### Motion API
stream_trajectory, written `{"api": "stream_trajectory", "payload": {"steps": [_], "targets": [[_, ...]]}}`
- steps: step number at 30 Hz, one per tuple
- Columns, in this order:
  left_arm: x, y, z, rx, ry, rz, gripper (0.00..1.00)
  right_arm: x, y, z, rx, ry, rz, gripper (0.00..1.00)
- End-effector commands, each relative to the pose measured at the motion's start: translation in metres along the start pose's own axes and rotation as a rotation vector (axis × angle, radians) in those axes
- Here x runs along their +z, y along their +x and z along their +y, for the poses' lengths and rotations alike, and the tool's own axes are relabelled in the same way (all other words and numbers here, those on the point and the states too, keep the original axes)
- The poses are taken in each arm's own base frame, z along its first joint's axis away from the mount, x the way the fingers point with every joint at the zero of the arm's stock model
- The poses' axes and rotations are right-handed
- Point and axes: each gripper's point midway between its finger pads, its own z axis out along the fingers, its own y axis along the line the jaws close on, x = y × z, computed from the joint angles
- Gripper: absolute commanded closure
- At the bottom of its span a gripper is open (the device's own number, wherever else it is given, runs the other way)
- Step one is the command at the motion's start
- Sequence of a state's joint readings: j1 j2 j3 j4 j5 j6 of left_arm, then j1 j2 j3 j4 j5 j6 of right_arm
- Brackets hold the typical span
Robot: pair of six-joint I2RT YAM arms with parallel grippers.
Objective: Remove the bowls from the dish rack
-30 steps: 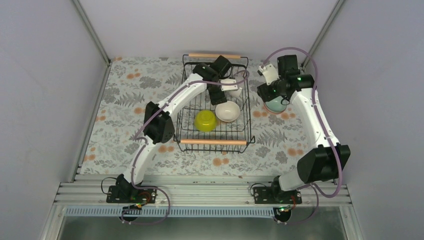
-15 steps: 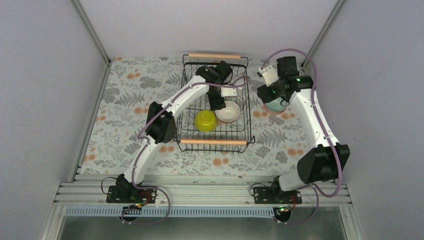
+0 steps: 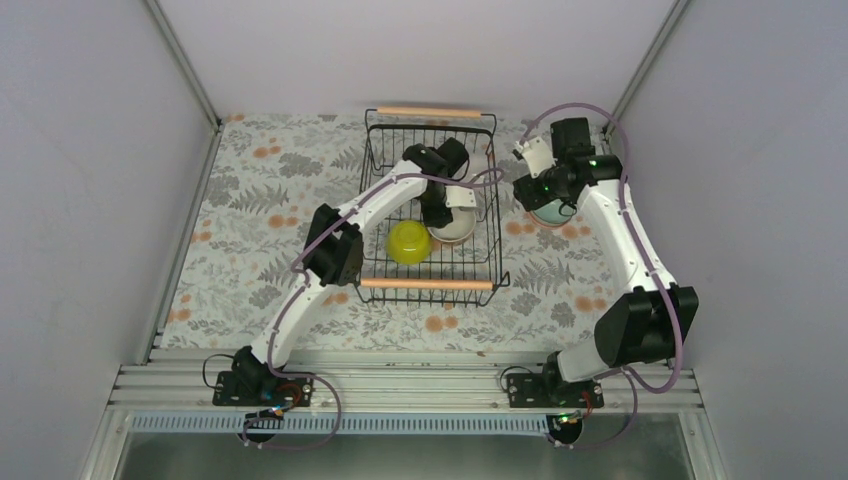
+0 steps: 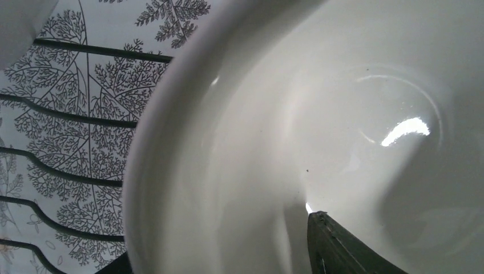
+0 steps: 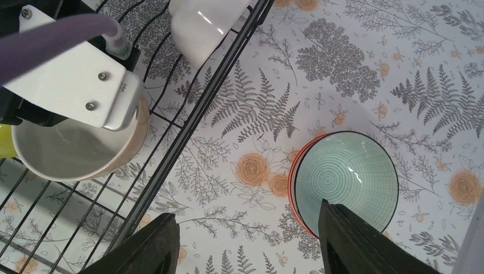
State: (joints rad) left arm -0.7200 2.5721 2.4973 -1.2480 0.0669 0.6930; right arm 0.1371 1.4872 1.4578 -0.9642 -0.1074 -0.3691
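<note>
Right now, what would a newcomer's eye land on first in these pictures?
The bright yellow bowl stands out in the black wire dish rack, which sits mid-table on the floral tablecloth. Beside it, the left end effector dips into a cream bowl, with one finger inside the rim. A teal bowl sits on the cloth just right of the rack.

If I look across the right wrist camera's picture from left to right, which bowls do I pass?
cream bowl → white bowl → green bowl
</note>
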Motion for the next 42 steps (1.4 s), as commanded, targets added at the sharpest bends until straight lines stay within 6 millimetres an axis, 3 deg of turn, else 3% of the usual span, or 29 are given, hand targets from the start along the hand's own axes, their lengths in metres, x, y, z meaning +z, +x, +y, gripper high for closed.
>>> {"api": "stream_trajectory", "payload": {"steps": [1, 3, 5, 10, 19, 24, 35, 42], "targets": [[-0.018, -0.008, -0.001, 0.012, -0.002, -0.034, 0.51, -0.003, -0.001, 0.003, 0.000, 0.005, -0.025, 0.40], [-0.025, -0.009, -0.001, 0.014, -0.005, -0.043, 0.58, -0.001, -0.002, 0.003, 0.003, 0.001, -0.025, 0.41], [-0.030, -0.011, -0.002, 0.018, -0.011, -0.053, 0.70, -0.001, -0.002, 0.003, 0.003, -0.001, -0.025, 0.41], [-0.030, -0.010, -0.004, 0.020, -0.006, -0.044, 0.94, -0.005, -0.005, 0.000, 0.003, 0.020, -0.032, 0.41], [-0.038, -0.016, -0.006, 0.034, -0.024, -0.055, 0.98, -0.012, -0.005, -0.002, 0.002, 0.039, -0.043, 0.40], [-0.053, -0.023, 0.002, 0.045, -0.074, -0.069, 0.98, -0.019, -0.007, -0.006, 0.004, 0.064, -0.051, 0.40], [-0.137, -0.035, 0.025, 0.041, -0.266, -0.156, 0.98, -0.034, -0.001, -0.007, 0.010, 0.098, -0.065, 0.39], [-0.213, -0.028, 0.054, -0.012, -0.501, -0.193, 0.98, -0.029, 0.007, -0.003, 0.013, 0.087, -0.058, 0.39]]}}
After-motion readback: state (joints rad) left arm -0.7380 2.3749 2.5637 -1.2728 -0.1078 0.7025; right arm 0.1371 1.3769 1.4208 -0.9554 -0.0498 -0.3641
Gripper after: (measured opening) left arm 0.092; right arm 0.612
